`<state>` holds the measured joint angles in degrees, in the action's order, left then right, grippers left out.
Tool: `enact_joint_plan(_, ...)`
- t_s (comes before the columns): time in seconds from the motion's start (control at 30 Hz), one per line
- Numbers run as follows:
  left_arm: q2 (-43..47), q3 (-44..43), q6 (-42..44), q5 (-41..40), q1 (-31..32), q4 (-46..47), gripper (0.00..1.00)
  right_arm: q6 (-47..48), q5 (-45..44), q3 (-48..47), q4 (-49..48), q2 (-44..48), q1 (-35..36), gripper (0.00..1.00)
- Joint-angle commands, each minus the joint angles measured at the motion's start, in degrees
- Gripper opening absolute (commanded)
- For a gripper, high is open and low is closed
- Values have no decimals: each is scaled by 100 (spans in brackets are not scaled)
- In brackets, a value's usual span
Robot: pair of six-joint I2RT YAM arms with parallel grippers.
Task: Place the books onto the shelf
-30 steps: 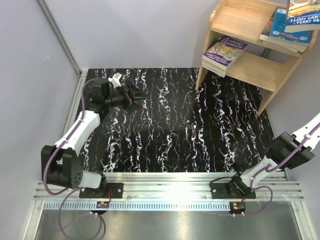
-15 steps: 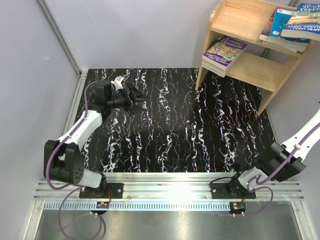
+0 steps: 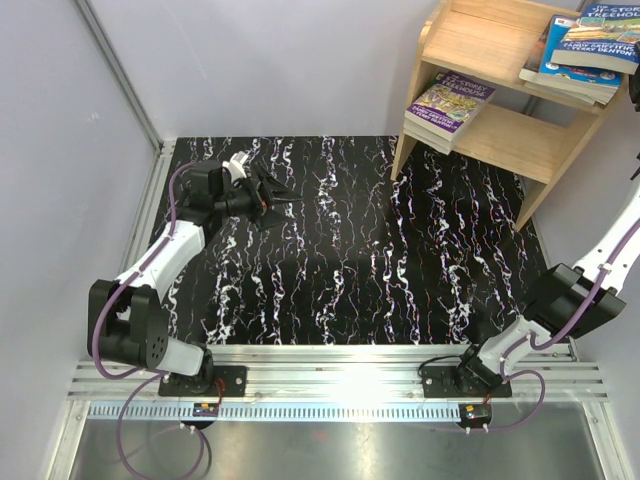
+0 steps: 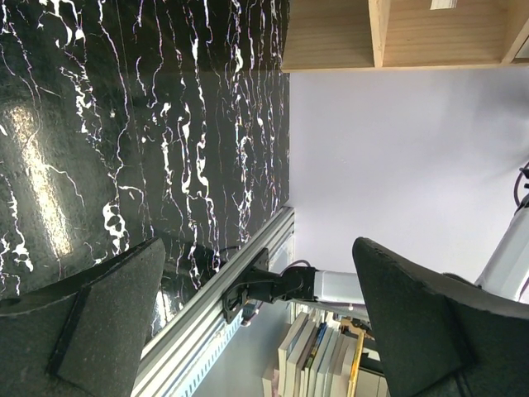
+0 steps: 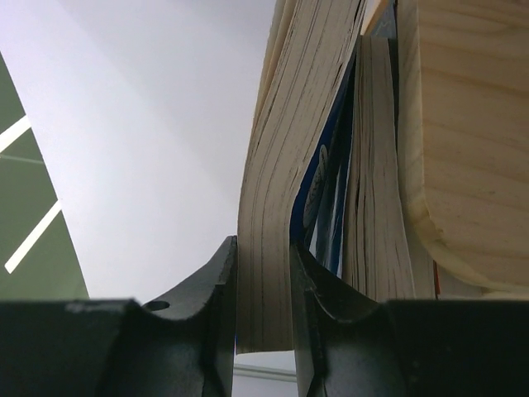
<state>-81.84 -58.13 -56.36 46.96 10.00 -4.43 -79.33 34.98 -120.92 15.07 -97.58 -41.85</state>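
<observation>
Clamping the page edge of a thick blue-covered book (image 5: 277, 165) between its two fingers, my right gripper (image 5: 263, 285) is pinching it in a narrow grip, the jaws pressing on both sides of the page block. Beside that book in the right wrist view, I am seeing a stack of books (image 5: 376, 165) standing between it and the pale wood side panel of the shelf (image 5: 463, 165). From the overhead camera, the gripped book is lying over that stack at the right end of the shelf's top tier, its cover facing up. One purple book (image 3: 450, 100) is resting flat at the left end of the lower tier, sticking out past the front edge. My left gripper (image 3: 278, 190) is hovering well apart from all this, over the far left part of the black marbled table (image 3: 350, 250), its jaws spreading as wide as they go and holding nothing.
</observation>
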Motion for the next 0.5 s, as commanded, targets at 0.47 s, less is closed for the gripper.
enact_joint_plan(0.47,-174,-93,-7,208,-112,311,99,558,668,-503,997,-394,89,3)
